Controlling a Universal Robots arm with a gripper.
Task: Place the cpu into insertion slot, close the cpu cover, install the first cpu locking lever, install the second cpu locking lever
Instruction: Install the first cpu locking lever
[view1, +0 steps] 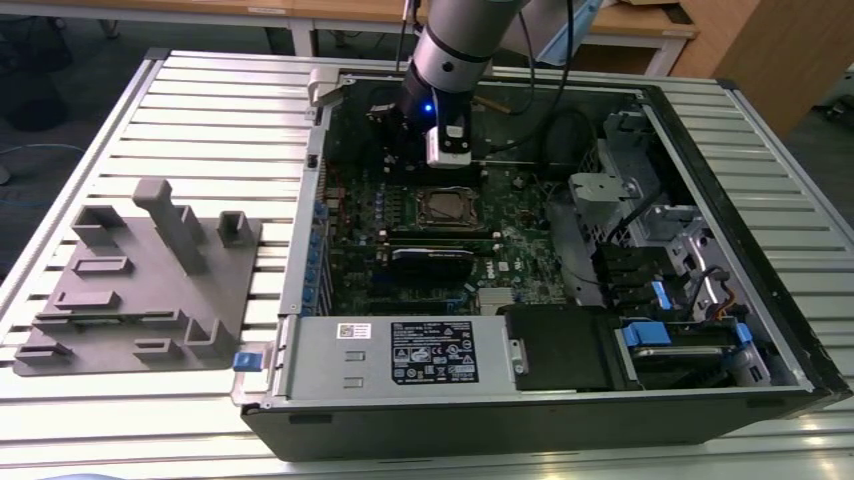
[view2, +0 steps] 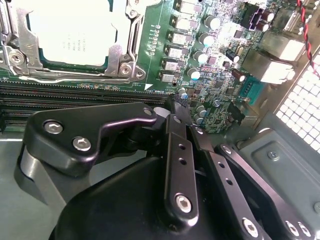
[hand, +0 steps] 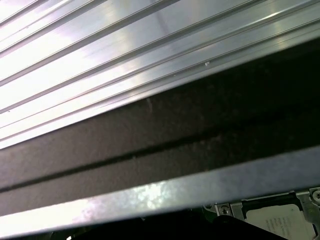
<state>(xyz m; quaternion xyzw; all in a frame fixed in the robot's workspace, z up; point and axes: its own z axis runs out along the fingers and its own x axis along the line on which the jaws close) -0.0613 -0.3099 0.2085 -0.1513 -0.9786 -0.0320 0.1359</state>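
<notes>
In the second wrist view the cpu (view2: 67, 32) is lying seated in the insertion slot (view2: 15, 75) with the cpu cover (view2: 131, 37) down around it, detail the exterior view is not resolving. The gripper (view1: 449, 150) is hanging just above the green board (view1: 350, 262) beside the socket inside the computer case (view1: 534, 415); it is shut on nothing. A grey fixture block (view1: 140, 285) is sitting on the slatted table (view1: 214, 110), well apart.

1. An open computer case (view1: 747, 250) lies on a ribbed metal table (view1: 200, 110).
2. A grey fixture (view1: 140, 285) sits at the exterior view's left.
3. A labelled power supply (view1: 400, 352) fills the case's near edge.
</notes>
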